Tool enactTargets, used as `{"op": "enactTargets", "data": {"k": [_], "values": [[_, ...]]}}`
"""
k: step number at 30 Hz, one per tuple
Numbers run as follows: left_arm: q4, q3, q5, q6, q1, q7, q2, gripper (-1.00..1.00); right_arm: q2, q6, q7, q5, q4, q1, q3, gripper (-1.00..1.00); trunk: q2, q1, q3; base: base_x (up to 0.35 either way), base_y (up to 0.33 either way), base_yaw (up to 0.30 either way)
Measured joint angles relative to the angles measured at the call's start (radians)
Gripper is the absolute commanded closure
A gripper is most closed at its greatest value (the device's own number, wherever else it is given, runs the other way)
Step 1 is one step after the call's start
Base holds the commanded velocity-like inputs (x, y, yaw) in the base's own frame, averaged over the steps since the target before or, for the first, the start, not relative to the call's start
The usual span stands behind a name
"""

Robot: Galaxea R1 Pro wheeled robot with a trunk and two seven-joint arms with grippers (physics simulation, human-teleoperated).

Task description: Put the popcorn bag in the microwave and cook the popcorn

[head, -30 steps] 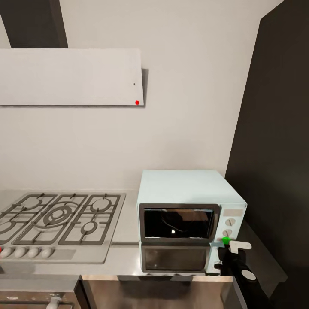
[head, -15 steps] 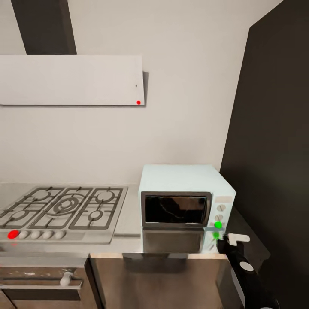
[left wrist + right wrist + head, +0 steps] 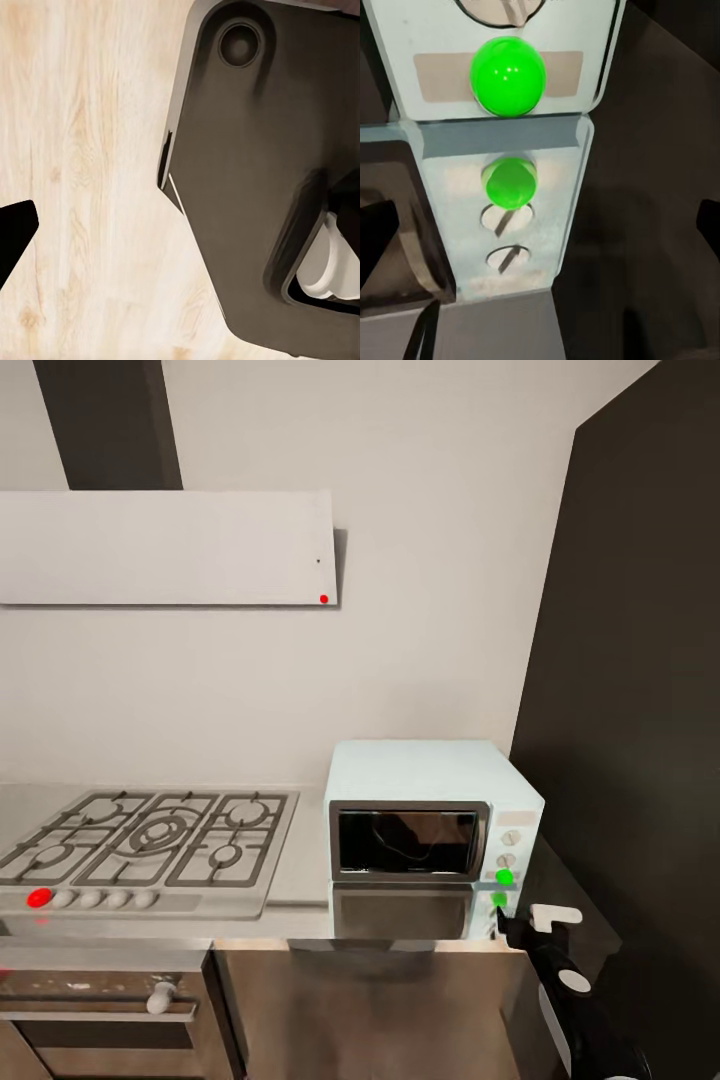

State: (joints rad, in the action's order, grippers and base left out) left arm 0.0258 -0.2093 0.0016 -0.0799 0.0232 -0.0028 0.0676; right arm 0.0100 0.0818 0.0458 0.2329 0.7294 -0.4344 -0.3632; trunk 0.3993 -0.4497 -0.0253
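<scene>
The mint-blue microwave [image 3: 430, 780] stands on the steel countertop [image 3: 298, 885] against the wall, its dark glass door shut. A green dot [image 3: 504, 877] glows under its two knobs and is mirrored in the worktop. In the right wrist view the same green dot [image 3: 508, 75] is close ahead, above its reflection. My right gripper [image 3: 528, 918] hovers open just in front of the microwave's lower right corner, holding nothing. The popcorn bag is hidden; only dim shapes show behind the glass. My left gripper [image 3: 180, 240] hangs open over the floor.
A gas hob [image 3: 150, 840] with a red dot lies left of the microwave, under a white hood [image 3: 165, 548]. A tall dark cabinet [image 3: 640, 710] stands right of the microwave. An oven front [image 3: 100, 1010] sits below the hob. My dark base [image 3: 255, 150] stands on the wood floor [image 3: 82, 150].
The head camera has pulled back and shifted, so the microwave looks smaller and more cabinet front shows. My right gripper has drawn slightly away from the green dot.
</scene>
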Motion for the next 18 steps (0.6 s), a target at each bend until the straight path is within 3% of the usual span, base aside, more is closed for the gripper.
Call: {"op": "enactTargets", "data": {"k": [10, 18], "values": [[0.0, 0.001, 0.0, 0.002, 0.0, 0.0, -0.002, -1.0, 0.0, 0.004, 0.0, 0.0, 0.002, 0.0, 0.0, -1.0, 0.0, -0.001, 0.0, -0.293, 0.0, 0.0], [0.0, 0.0, 0.0, 0.002, 0.0, 0.0, -0.002, -1.0, 0.0, 0.126, 0.0, 0.002, 0.001, 0.001, 0.008, -1.0, 0.0, -0.001, 0.0, -0.341, 0.06, 0.0]]}}
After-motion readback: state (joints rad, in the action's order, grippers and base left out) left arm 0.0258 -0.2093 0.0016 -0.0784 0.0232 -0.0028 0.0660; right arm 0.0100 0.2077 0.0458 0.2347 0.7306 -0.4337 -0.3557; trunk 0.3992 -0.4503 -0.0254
